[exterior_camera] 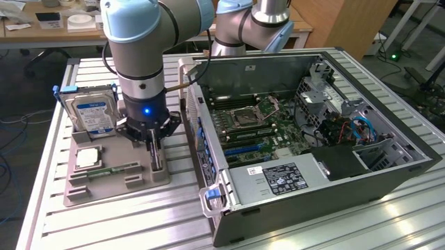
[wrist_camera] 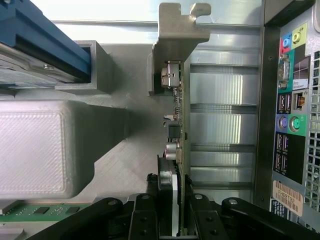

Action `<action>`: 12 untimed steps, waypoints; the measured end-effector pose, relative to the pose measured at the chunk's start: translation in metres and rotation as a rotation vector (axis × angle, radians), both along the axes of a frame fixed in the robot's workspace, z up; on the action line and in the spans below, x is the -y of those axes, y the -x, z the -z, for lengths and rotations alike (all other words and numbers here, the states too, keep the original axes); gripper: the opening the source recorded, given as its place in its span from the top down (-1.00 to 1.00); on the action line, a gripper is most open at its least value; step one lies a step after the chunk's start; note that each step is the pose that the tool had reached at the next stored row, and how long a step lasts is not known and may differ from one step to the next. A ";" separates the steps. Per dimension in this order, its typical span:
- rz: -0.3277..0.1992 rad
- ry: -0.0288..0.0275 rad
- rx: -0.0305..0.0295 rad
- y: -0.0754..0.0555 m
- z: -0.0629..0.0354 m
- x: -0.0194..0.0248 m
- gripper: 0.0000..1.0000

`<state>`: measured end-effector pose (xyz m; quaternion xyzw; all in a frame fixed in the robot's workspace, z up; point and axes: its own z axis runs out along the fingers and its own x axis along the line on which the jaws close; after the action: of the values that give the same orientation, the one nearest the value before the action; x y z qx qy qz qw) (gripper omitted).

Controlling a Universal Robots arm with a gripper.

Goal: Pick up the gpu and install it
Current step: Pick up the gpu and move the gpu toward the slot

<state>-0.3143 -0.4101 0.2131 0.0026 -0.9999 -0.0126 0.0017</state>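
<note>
Grey steel is seen in the open computer case [exterior_camera: 278, 219]. Just beside its rear panel [wrist_camera: 290, 100] a grey tray [exterior_camera: 104, 190] is laid. The gripper [exterior_camera: 156, 156] is clamped on the gpu [wrist_camera: 176, 132], which is stood on edge in the tray directly beneath it. The card's long axis is set parallel to that panel, with the silver bracket [wrist_camera: 177, 30] at the end away from the grip.

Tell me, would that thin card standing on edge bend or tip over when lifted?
The gpu probably stays stiff: a board with a metal bracket. Standing on its thin edge in the holder, it would likely tip if nudged sideways. Exposed parts look fragile.
</note>
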 end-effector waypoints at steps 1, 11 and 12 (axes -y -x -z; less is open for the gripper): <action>0.000 0.0003 -0.0003 0.000 -0.0021 0.0000 0.44; 0.000 0.0003 -0.0003 0.000 -0.0102 0.0000 0.44; 0.000 0.0003 -0.0003 0.000 -0.0110 0.0000 0.44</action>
<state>-0.3143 -0.4102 0.2241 0.0026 -0.9999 -0.0125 0.0018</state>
